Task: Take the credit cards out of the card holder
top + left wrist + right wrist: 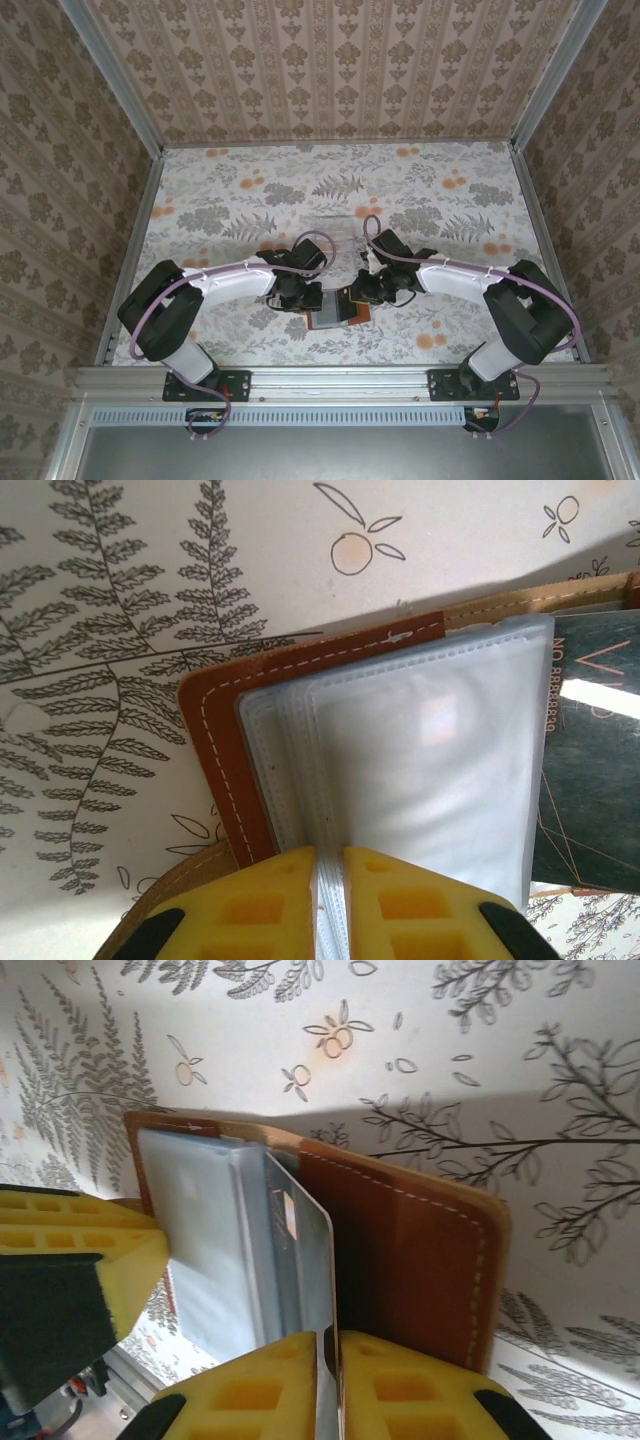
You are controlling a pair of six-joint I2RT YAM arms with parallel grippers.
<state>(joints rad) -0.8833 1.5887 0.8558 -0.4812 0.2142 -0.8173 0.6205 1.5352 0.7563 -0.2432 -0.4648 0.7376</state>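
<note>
The card holder (338, 308) lay open on the table (250, 200) near its front edge; the left gripper (330, 900) pinched its clear sleeves (420, 770); the right gripper (330, 1390) was part open around a dark card (305, 1260) partly out; extraction seemed under way; next, closing on it and a straight pull clear.

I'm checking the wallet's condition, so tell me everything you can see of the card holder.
The holder is reddish-brown leather with white stitching along its rim, lying open on the table between the arms. Inside sits a stack of frosted clear sleeves. The left gripper pinches those sleeves; the right gripper is part open around a dark card sticking out of them. The card pokes out of one side.
</note>
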